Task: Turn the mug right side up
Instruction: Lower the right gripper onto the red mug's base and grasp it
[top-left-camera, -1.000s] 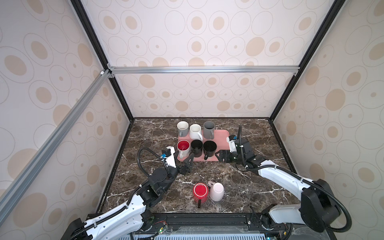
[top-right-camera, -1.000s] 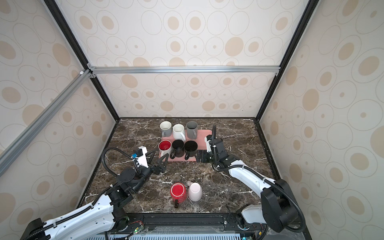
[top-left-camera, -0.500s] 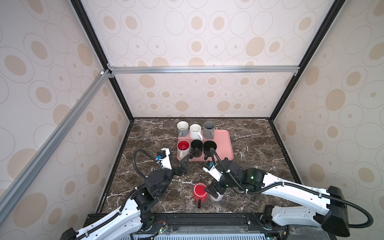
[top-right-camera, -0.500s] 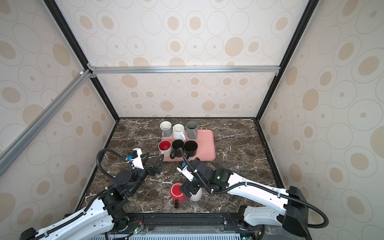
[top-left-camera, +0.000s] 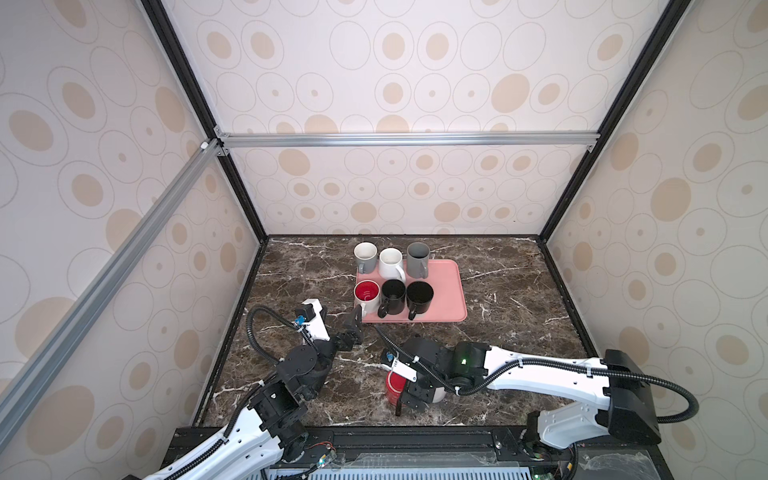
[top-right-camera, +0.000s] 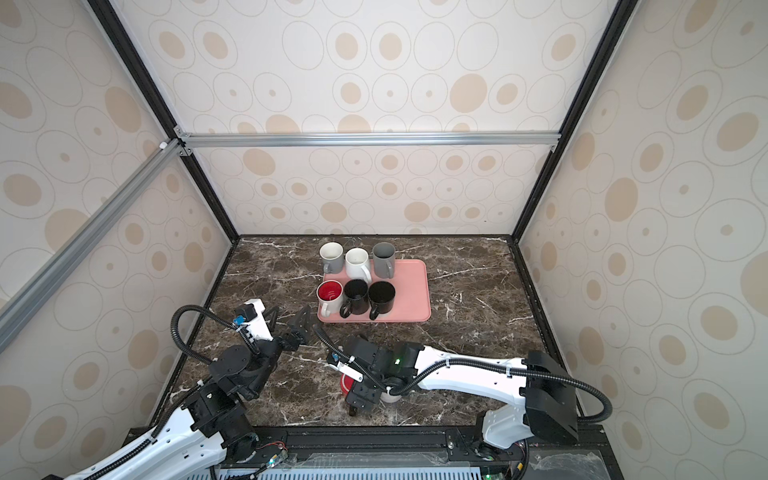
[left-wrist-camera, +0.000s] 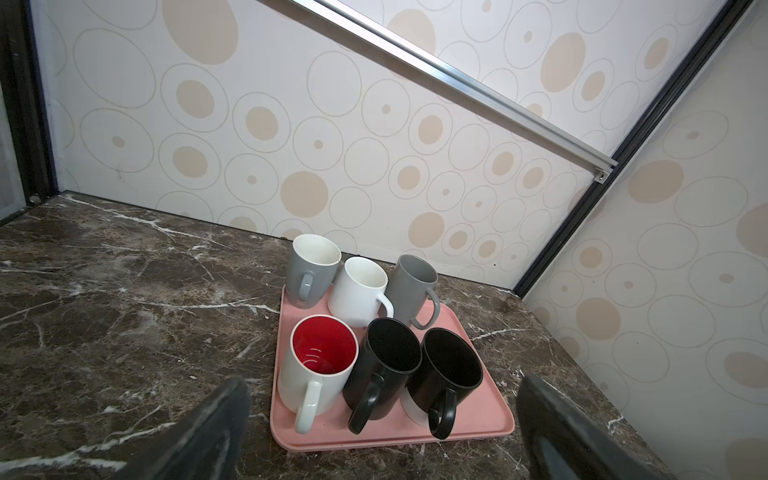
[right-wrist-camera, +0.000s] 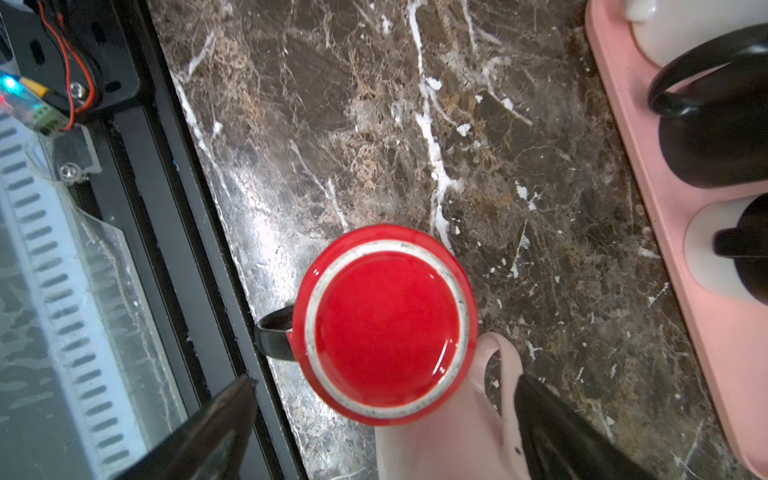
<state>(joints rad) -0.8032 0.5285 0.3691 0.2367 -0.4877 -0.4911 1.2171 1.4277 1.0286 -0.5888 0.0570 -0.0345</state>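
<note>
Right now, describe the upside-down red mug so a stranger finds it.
From the pink tray of upright mugs, come to the table's front edge. Two mugs sit there; beside the pale pink mug, the red mug shows its base and black handle.

Walls (top-left-camera: 395, 62): 3 panels in view, off-white, printed with beige dots and thin rings. Black corner posts (top-left-camera: 187, 87) frame the back panel. Aluminium crossbar (top-left-camera: 407, 139) spans the back; aluminium side rail (top-left-camera: 124, 257) runs along the left wall. Table (top-left-camera: 519, 299): dark brown marble, white veining, glossy, evenly lit.
</note>
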